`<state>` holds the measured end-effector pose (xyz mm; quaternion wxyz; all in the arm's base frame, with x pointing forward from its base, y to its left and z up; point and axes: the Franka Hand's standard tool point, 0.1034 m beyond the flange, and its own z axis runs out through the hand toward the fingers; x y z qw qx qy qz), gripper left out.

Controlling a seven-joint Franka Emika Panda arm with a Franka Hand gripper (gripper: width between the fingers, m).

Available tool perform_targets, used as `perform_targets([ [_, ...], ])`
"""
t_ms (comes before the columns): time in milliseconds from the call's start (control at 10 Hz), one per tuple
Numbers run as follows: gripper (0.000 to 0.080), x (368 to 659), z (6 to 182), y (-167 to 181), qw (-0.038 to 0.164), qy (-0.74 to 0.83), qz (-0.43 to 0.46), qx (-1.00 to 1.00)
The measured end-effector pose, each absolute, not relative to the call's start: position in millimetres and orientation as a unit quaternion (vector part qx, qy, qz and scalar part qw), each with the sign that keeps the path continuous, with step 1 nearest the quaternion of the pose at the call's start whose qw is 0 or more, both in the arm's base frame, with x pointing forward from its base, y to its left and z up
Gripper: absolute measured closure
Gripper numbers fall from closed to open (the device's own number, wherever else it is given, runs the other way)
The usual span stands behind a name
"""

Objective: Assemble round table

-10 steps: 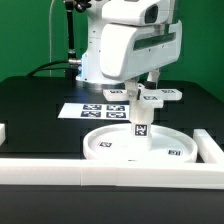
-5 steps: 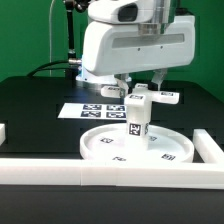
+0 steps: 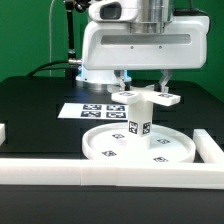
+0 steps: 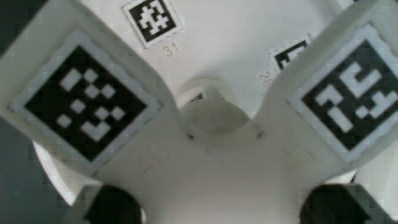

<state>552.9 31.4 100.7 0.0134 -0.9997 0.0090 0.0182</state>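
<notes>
- I saw the post [image 3: 138, 118] standing upright at the disc's [image 3: 105, 145] centre, near the desk's [image 3: 40, 110] front rail.
- The foot [image 3: 152, 97] sat on the post's top.
- My fingers [image 3: 143, 78] hung astride it; whether clenched or released, I could not tell.
- Risk: lifting skewed could tip the post, if its joint was loose.

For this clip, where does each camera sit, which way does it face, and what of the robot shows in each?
Exterior view: off the arm, low at the table's edge, facing the round disc, the post standing on it and the marker board; the arm's white body fills the top.
Wrist view: on the wrist, looking down between the pincer fingers at the cross-shaped foot.
Shared: the foot and its tags.
</notes>
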Motion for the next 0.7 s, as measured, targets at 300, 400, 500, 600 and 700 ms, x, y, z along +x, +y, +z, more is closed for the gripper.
perform_targets([
  [300, 0.0356, 552.7, 100.6, 36.4, 0.020, 0.149, 0.013, -0.989],
  [400, 0.0354, 551.5, 100.5, 39.6, 0.023, 0.201, 0.012, -0.979],
  [500, 0.0354, 551.0, 100.6, 40.4, 0.025, 0.252, 0.007, -0.967],
  [600, 0.0354, 549.6, 100.6, 40.2, 0.028, 0.325, 0.006, -0.945],
  [700, 0.0354, 550.3, 100.4, 39.6, 0.032, 0.377, 0.004, -0.926],
])
